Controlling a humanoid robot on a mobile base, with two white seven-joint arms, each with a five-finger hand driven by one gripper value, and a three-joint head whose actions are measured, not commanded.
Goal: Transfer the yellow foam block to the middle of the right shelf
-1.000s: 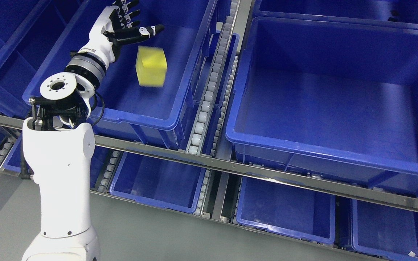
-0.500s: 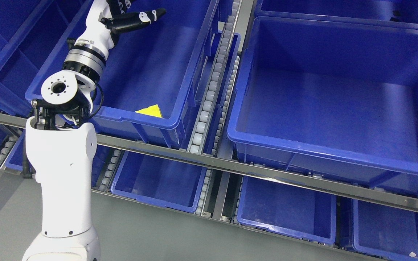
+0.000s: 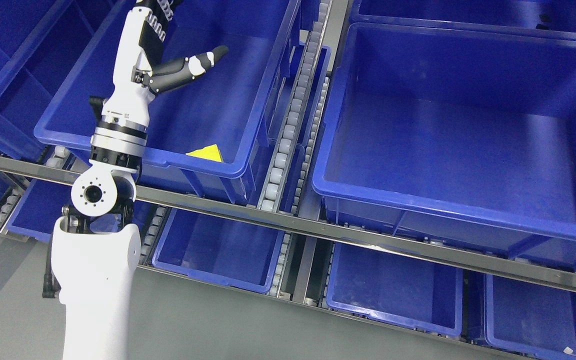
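Observation:
The yellow foam block (image 3: 206,152) lies inside the blue bin (image 3: 248,120) left of the roller track. Only its top corner shows above the bin's near rim. My left hand (image 3: 168,45) is raised above that bin, well above and left of the block. It holds nothing, its thumb (image 3: 193,65) sticks out to the right, and its other fingers run off the top edge. My right arm is not in view.
A large blue bin (image 3: 448,210) fills the right side on the same shelf level. A roller track (image 3: 290,120) runs between the two bins. A metal rail (image 3: 318,232) crosses the front. Smaller blue bins (image 3: 393,290) sit on the level below.
The block fell from just below my open left hand to the bin's near wall. My left arm then drew back and its forearm swung upright. The view shifted slightly.

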